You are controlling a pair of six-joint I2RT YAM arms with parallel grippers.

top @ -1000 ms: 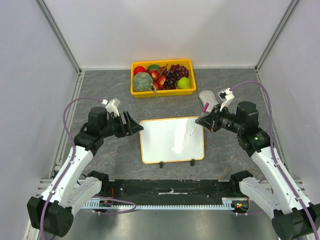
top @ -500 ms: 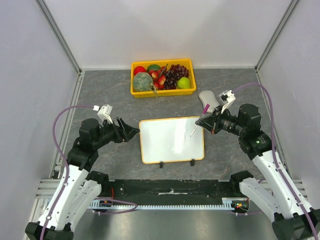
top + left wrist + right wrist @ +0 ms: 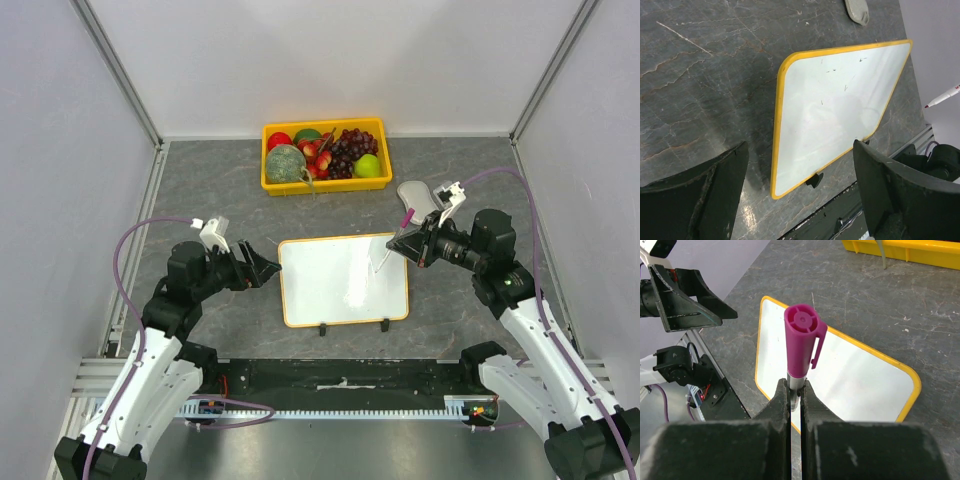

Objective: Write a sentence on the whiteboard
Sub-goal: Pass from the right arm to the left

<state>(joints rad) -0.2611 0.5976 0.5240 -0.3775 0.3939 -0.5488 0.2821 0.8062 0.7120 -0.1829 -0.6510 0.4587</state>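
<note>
The whiteboard (image 3: pixel 343 280) lies flat in the middle of the table, white with a yellow-orange rim. Its face (image 3: pixel 835 110) carries only a few faint specks, and no sentence is in view on it. My left gripper (image 3: pixel 262 268) hovers just off the board's left edge, open, with nothing between its fingers (image 3: pixel 715 190). My right gripper (image 3: pixel 408 245) is shut on a marker (image 3: pixel 395 243) with a magenta cap (image 3: pixel 802 340). The marker slants down, its tip over the board's far right part (image 3: pixel 855 375).
A yellow fruit tray (image 3: pixel 325 187) with melon, grapes and other fruit stands at the back. A grey pad (image 3: pixel 412 193) lies beyond the board's far right corner. Two black clips (image 3: pixel 322 328) stick out at the board's near edge. Walls stand close on both sides.
My left arm has drawn back toward its base, its gripper coming off the board's left edge and opening wider. The right gripper and marker have barely shifted.
</note>
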